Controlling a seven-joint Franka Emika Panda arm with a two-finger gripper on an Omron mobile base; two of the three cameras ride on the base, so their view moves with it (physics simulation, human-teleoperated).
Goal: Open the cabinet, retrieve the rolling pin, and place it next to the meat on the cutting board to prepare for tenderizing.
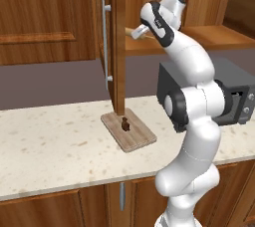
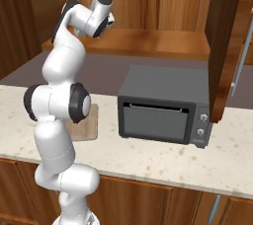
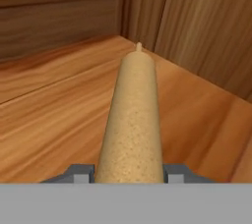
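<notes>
1. Cabinet point(image 1: 117, 42) door standing open; rolling pin point(image 3: 133, 120) lying on wooden shelf point(image 3: 54, 115) inside.
2. Gripper point(image 3: 129, 173) fingers point(image 3: 81, 173) sitting against both sides of the pin, gripping it.
3. Meat point(image 1: 125, 124) resting on cutting board point(image 1: 137, 136), speckled counter point(image 1: 50, 146); oven point(image 2: 165, 105) to right.

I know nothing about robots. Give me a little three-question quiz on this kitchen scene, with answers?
1. True or false: the cabinet door is open.
2. What lies between the fingers of the claw?
3. What is on the board: A) meat, B) rolling pin, C) both?

Key:
1. True.
2. The rolling pin, lying on the cabinet shelf.
3. A: only the meat.
</notes>
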